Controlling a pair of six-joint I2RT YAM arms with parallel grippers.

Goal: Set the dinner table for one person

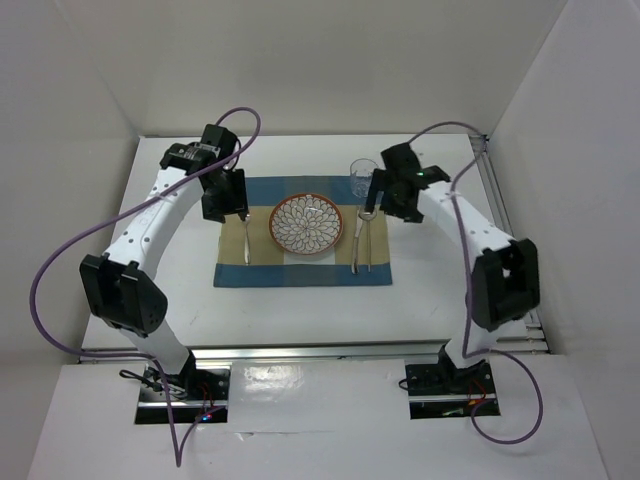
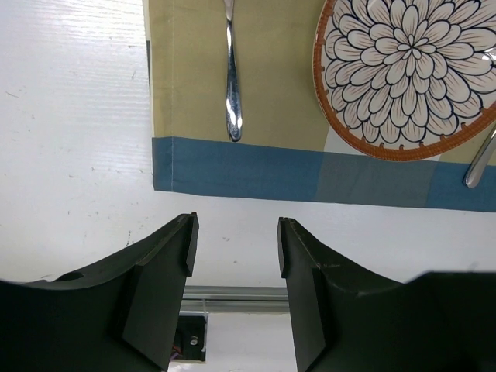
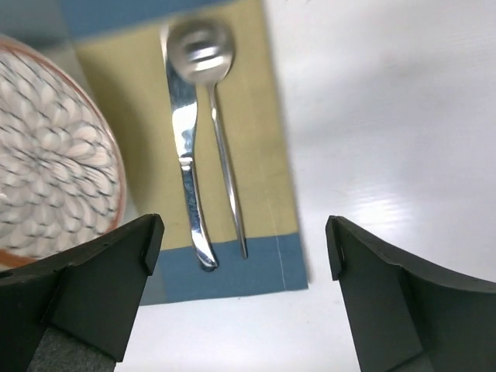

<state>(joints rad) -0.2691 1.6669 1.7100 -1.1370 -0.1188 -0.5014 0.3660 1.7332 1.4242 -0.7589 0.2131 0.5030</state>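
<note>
The white dinner table point(image 1: 180, 290) holds a blue-and-tan checked placemat point(image 1: 300, 270). A flower-patterned plate with an orange rim point(image 1: 306, 224) sits at the mat's middle. A silver utensil point(image 1: 245, 240) lies left of the plate; its handle shows in the left wrist view point(image 2: 232, 85). A knife point(image 3: 186, 155) and a spoon point(image 3: 203, 46) lie side by side right of the plate. A clear glass point(image 1: 360, 178) stands at the mat's far right corner. My left gripper point(image 2: 235, 244) is open and empty above the mat's left side. My right gripper point(image 3: 244, 244) is open and empty above the knife and spoon.
A metal rail point(image 1: 330, 350) runs along the table's near edge, also in the left wrist view point(image 2: 232, 294). White walls enclose the table at the left, back and right. Purple cables loop off both arms.
</note>
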